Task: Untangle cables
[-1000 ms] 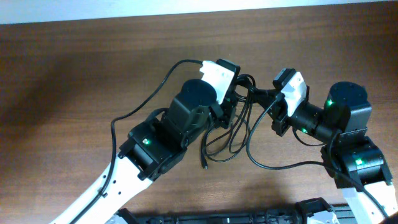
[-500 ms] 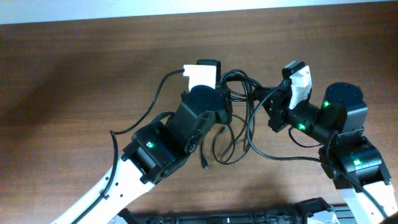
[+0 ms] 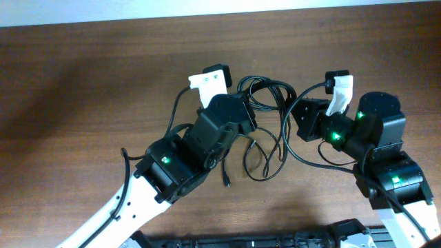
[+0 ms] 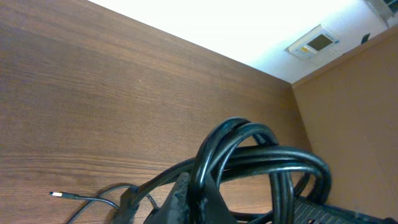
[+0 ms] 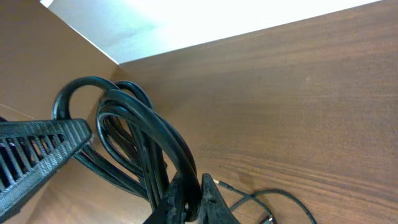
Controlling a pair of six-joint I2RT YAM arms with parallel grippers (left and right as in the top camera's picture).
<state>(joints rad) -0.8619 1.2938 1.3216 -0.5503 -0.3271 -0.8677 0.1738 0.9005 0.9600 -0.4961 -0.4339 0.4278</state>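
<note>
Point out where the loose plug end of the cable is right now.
In the overhead view the loose plug end lies on the table near the centre, just right of the left arm and below the bundled cables.

Two robot arms are seen from above. The left arm has a smooth white lower link that joins chunky black joint housings, one boxy and one a rounded drum, with a small green light glowing on the box. A white bracket caps its wrist, and a thin black wire runs loose along its side. The right arm is built alike: black drum-shaped joints above a white base link, green lamps dotted along it, and a white wrist plate. Close up, the left gripper shows dark, matte, slightly rough fingers. The right gripper matches it, narrow and wedge-shaped.
</note>
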